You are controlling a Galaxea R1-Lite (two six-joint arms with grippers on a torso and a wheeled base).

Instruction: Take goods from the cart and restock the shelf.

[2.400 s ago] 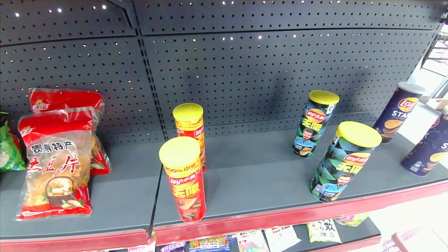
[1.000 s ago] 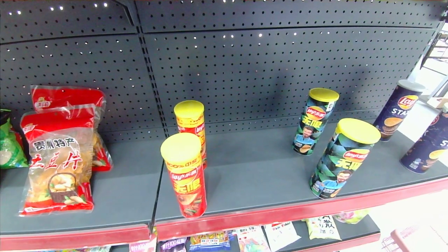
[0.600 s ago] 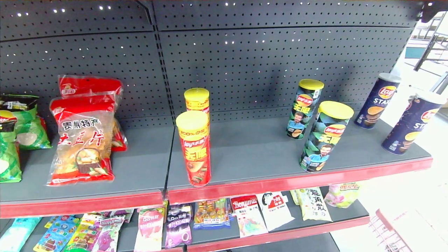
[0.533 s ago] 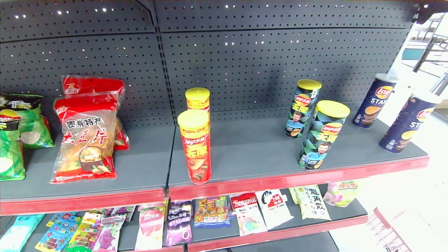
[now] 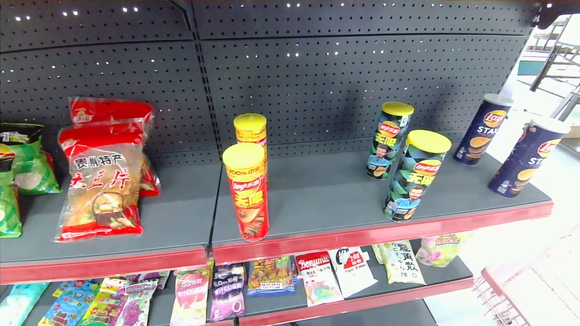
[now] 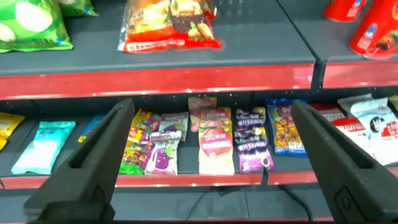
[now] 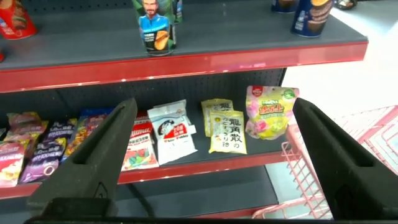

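Observation:
The grey shelf with a red front lip carries two red chip cans, two green cans and two navy cans, all upright. A pink wire cart shows at the lower right, its contents out of sight. My left gripper is open and holds nothing, facing the lower shelf's snack packets. My right gripper is open and holds nothing, below a green can, with the cart's rim beside it.
Red bags of potato slices and green bags lean at the shelf's left end. Bare board lies between the red and green cans. Flat packets line the lower shelf. The black pegboard backs it all.
The head camera has drawn back from the shelf and shifted, so the lower shelf and the cart's rim have come into the picture. The goods on the shelf stand as before.

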